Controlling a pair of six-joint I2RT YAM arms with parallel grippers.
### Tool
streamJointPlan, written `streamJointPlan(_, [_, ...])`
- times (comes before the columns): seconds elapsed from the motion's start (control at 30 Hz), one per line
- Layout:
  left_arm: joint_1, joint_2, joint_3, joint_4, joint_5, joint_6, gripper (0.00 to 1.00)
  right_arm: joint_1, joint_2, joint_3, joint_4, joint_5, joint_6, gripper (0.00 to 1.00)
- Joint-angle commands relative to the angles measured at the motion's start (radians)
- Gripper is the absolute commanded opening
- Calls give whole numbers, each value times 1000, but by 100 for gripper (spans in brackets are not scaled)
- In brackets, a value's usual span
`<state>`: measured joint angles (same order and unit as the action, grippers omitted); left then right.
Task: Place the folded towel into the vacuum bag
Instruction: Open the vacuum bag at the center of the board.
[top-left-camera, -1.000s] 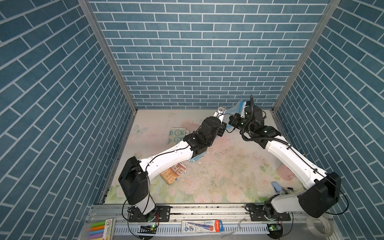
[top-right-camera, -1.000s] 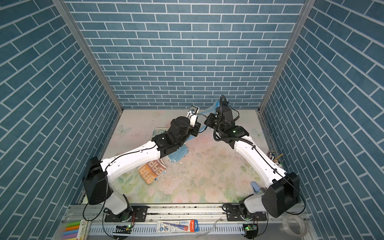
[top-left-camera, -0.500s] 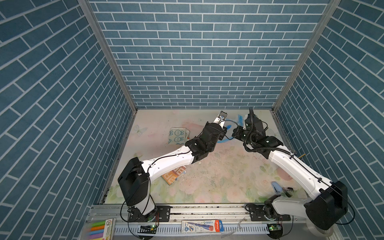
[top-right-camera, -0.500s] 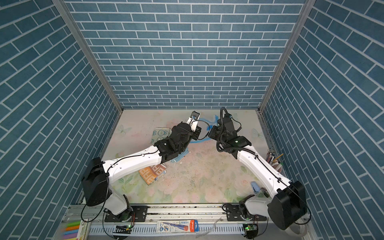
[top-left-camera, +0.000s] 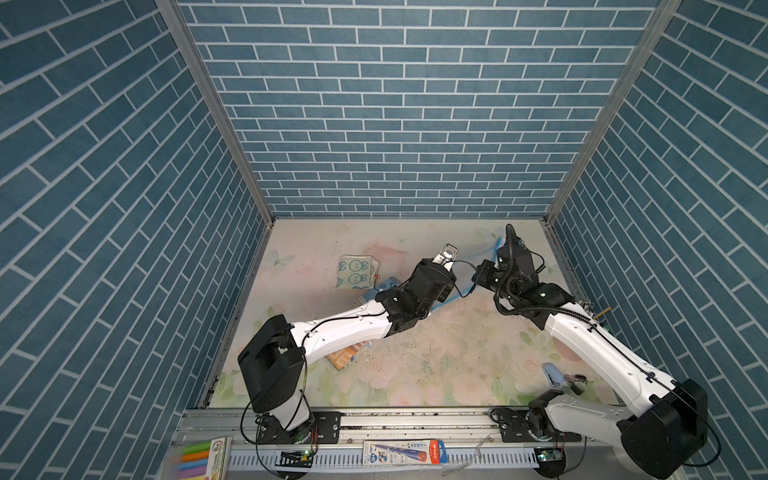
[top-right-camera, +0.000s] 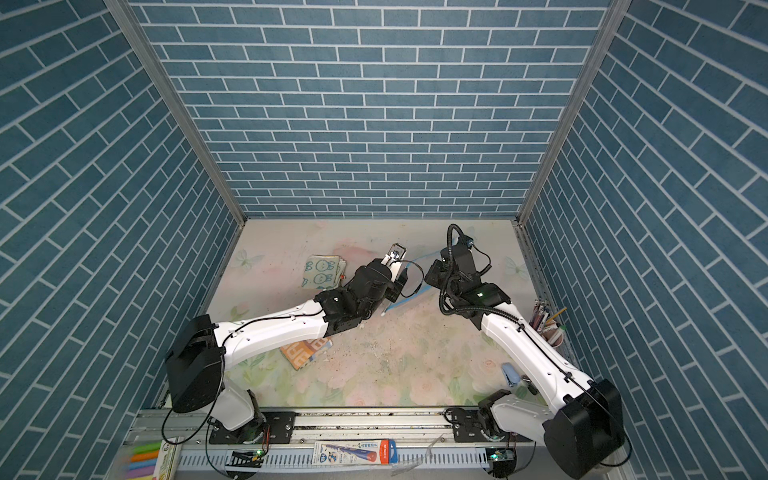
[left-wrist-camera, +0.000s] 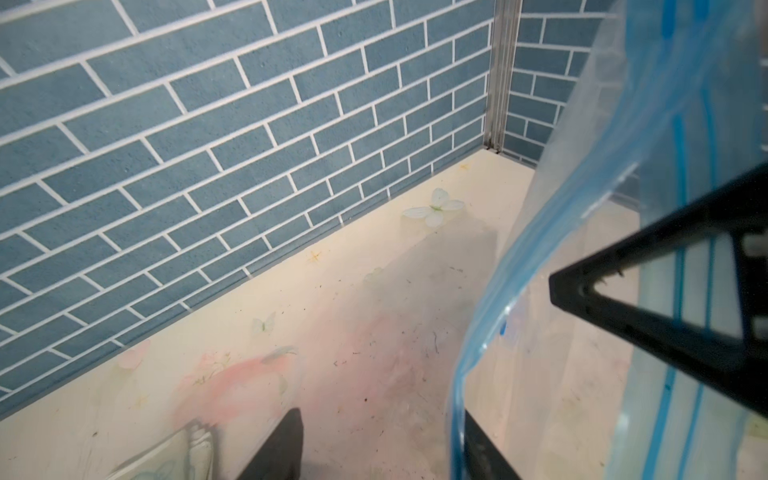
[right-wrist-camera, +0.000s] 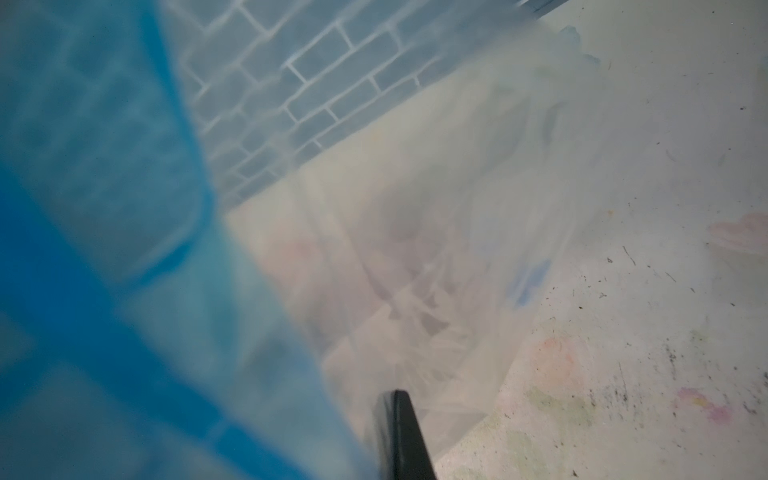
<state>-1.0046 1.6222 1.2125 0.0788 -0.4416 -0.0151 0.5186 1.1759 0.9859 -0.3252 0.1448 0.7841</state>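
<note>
Clamping the bag (left-wrist-camera: 582, 249), the right hand (top-left-camera: 480, 279) holds it up, probably to open it; the left hand (left-wrist-camera: 380, 415) stands apart astride its blue edge. The towel (top-left-camera: 355, 272) lies outside, on the desk (top-left-camera: 415, 374).

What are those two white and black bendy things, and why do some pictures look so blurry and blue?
They are two robot arms, each ending in a hand. Two pictures look down from above; two come from little cameras on the wrists. On the flowery table lies the folded towel with bunnies. The blue blur is the vacuum bag, clear plastic with blue stripes, right in front of the wrist cameras. The right hand is shut on the bag. The left hand is open beside it, holding nothing.
</note>
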Motion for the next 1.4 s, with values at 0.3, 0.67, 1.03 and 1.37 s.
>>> streamJointPlan(0.3, [1, -72, -54, -157, 149, -114, 67, -5, -7, 33, 77, 2, -54, 0])
streamJointPlan(0.67, [1, -69, -63, -202, 250, -224, 66, -5, -20, 10, 153, -38, -68, 0])
streamJointPlan(1.03, [1, -13, -16, -263, 95, -314, 44, -5, -37, -33, 205, -100, -45, 0])
streamJointPlan(1.37, [3, 13, -15, -224, 185, -300, 45, -5, -51, -50, 210, -116, -43, 0])
